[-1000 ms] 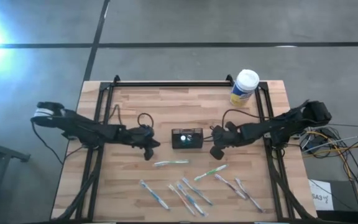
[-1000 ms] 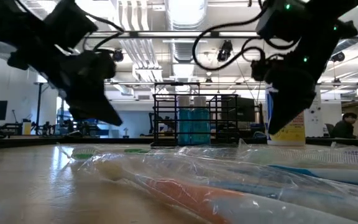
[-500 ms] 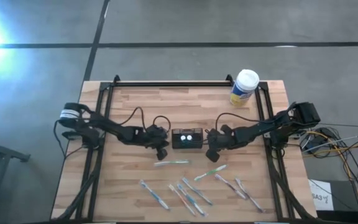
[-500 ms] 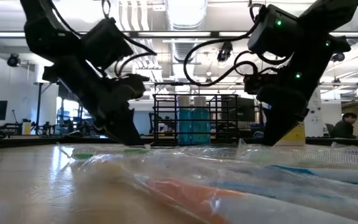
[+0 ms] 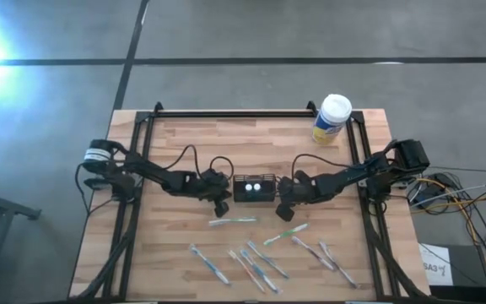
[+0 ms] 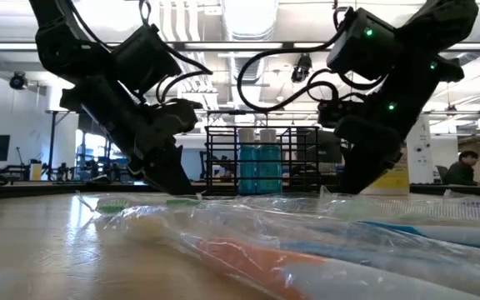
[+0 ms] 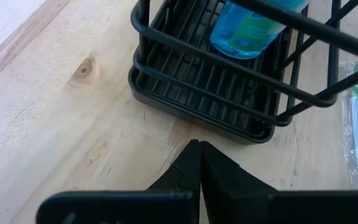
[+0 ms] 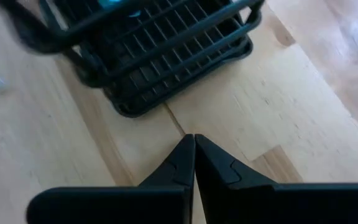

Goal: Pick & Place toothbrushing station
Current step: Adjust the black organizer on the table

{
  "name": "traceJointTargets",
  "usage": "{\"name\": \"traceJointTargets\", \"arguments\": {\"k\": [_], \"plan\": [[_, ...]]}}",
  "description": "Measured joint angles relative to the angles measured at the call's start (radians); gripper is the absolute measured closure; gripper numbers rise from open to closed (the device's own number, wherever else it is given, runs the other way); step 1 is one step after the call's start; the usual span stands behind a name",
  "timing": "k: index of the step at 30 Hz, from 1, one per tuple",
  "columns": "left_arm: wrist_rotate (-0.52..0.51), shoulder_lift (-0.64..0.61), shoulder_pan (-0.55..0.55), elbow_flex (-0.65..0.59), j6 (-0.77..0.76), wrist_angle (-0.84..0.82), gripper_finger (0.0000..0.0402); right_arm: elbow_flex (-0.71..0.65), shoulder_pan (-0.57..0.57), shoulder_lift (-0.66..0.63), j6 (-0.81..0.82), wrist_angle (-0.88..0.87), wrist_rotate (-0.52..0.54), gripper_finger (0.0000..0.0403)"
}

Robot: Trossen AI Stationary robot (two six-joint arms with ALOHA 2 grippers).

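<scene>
- At the centre of the high view, the black wire caddy (image 5: 254,188) stands on the wooden table (image 5: 184,135), with the two grippers flanking it.
- Inside the caddy two blue bottles (image 6: 257,167) with pale caps stand upright side by side; the left wrist view shows one blue bottle (image 7: 248,28) over the slatted floor.
- The left gripper (image 5: 221,203) sits just beside the caddy's left end, low over the table; its fingers (image 7: 188,171) are pressed together, holding nothing, their tips close to the caddy's base but apart from it.
- The right gripper (image 5: 283,208) sits just beside the caddy's right end; its fingers (image 8: 184,163) are likewise together and empty, the tips a little short of the caddy's (image 8: 160,56) corner.
- Below the caddy in the high view, wrapped toothbrushes (image 5: 251,263) lie scattered across the lower part of the table; one (image 5: 232,221) lies nearest, below the left gripper.
- A white-capped yellow canister (image 5: 332,118) stands at the table's upper right corner, well apart from both arms.
</scene>
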Motion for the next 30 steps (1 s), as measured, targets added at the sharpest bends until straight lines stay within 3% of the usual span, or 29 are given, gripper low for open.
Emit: {"name": "traceJointTargets", "arguments": {"k": [10,30], "plan": [[0.000,0.000,0.009,0.000,0.018,0.000,0.0395,0.002,0.009,0.034,-0.040,0.066,0.034,0.0394],[-0.008,0.000,0.019,-0.001,0.022,0.001,0.0398,0.000,0.023,0.040,-0.103,0.143,-0.016,0.0394]]}}
